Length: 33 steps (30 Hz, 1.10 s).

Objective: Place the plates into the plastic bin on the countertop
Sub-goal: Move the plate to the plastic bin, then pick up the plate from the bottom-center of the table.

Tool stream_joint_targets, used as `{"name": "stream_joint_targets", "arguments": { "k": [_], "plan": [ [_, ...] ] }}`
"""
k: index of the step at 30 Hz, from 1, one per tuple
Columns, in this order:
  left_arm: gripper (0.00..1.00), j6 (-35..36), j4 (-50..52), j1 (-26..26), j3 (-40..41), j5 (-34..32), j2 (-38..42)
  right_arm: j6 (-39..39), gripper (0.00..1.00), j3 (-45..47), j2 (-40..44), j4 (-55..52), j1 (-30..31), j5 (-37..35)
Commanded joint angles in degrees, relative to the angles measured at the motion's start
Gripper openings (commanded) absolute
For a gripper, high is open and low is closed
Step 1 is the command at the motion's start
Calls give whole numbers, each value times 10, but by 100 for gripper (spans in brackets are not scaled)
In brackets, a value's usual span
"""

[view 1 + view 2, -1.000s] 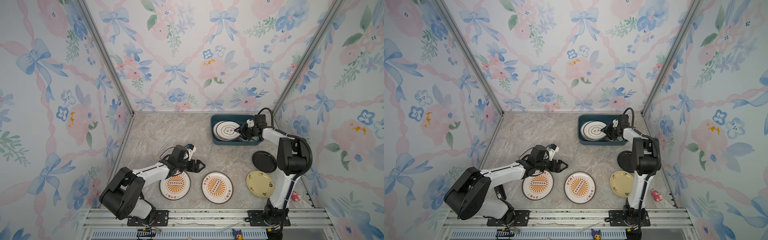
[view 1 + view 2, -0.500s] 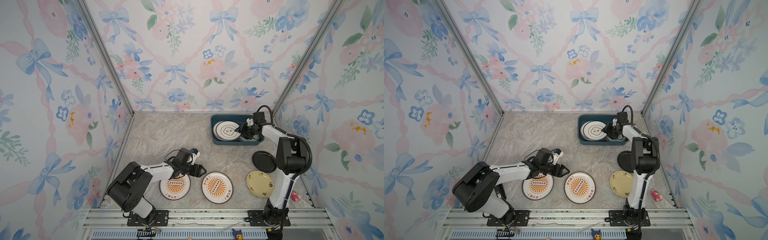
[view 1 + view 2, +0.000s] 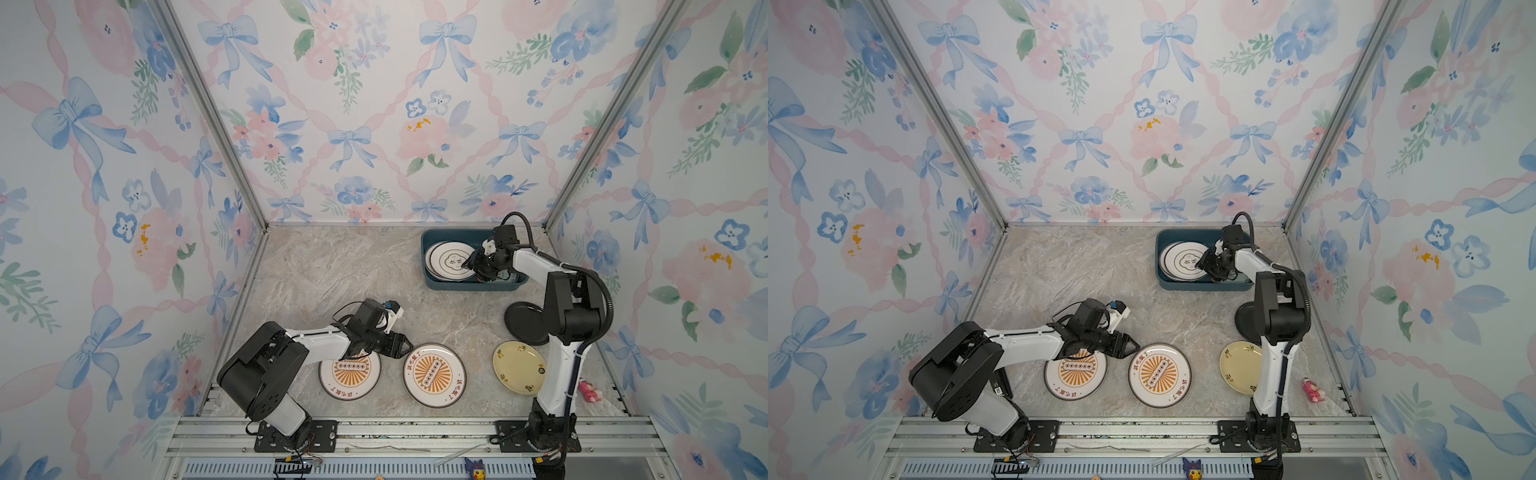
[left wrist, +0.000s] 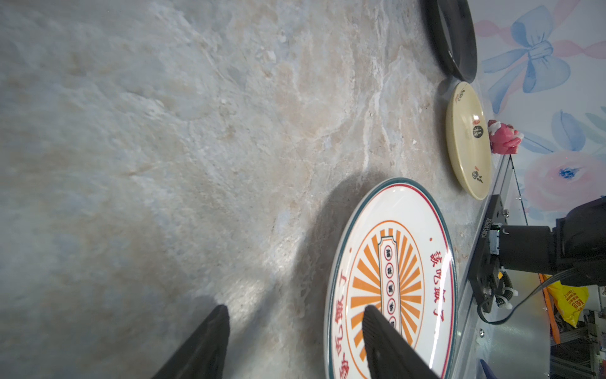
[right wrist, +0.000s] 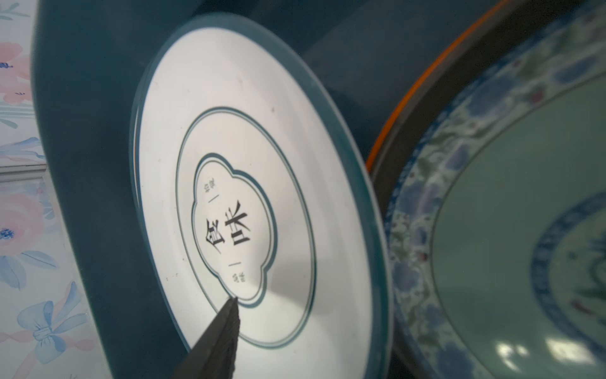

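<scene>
Pastel floral, bow-patterned walls (image 3: 374, 104)

Both arms share one build. The left arm (image 3: 316, 338) and the right arm (image 3: 559, 370) are made of white tube-shaped links joined by bulky, rounded black joint housings. Each stands on a flat black base plate (image 3: 322, 440) fixed with silver screws to the aluminium rail (image 3: 395, 430). Loose thin wires trail from both plates along that rail. On the right arm, well away from the rail, a thick black hose (image 3: 607, 299) loops down its side, and a thinner black cable arches over its wrist. Thin black cables also curl over the left arm's wrist, beside a small white block (image 3: 392, 309) with a blue dot. The fingers (image 4: 210, 341) are black wedges with ribbed inner faces.
</scene>
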State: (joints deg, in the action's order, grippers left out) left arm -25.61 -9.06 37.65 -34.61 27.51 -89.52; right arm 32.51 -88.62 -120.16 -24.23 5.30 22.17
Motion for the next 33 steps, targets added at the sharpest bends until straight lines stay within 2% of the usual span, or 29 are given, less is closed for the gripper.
{"name": "stream_joint_targets", "arguments": {
  "k": [1,11,21,25,29,33],
  "plan": [
    [64,17,18,7,-6,8,-14,-24,50,-31,-7,-37,21,-25],
    [47,26,33,22,-12,11,-26,-67,51,-41,29,-91,29,-90],
    [41,36,52,38,-26,15,-38,-84,52,37,156,-85,18,-96],
    [31,38,55,41,-30,21,-51,-88,52,78,208,-80,10,-92],
    [26,39,56,43,-31,30,-59,-91,52,118,251,-79,-3,-89],
    [15,41,55,45,-33,35,-66,-96,53,150,299,-77,-19,-86]
  ]
}}
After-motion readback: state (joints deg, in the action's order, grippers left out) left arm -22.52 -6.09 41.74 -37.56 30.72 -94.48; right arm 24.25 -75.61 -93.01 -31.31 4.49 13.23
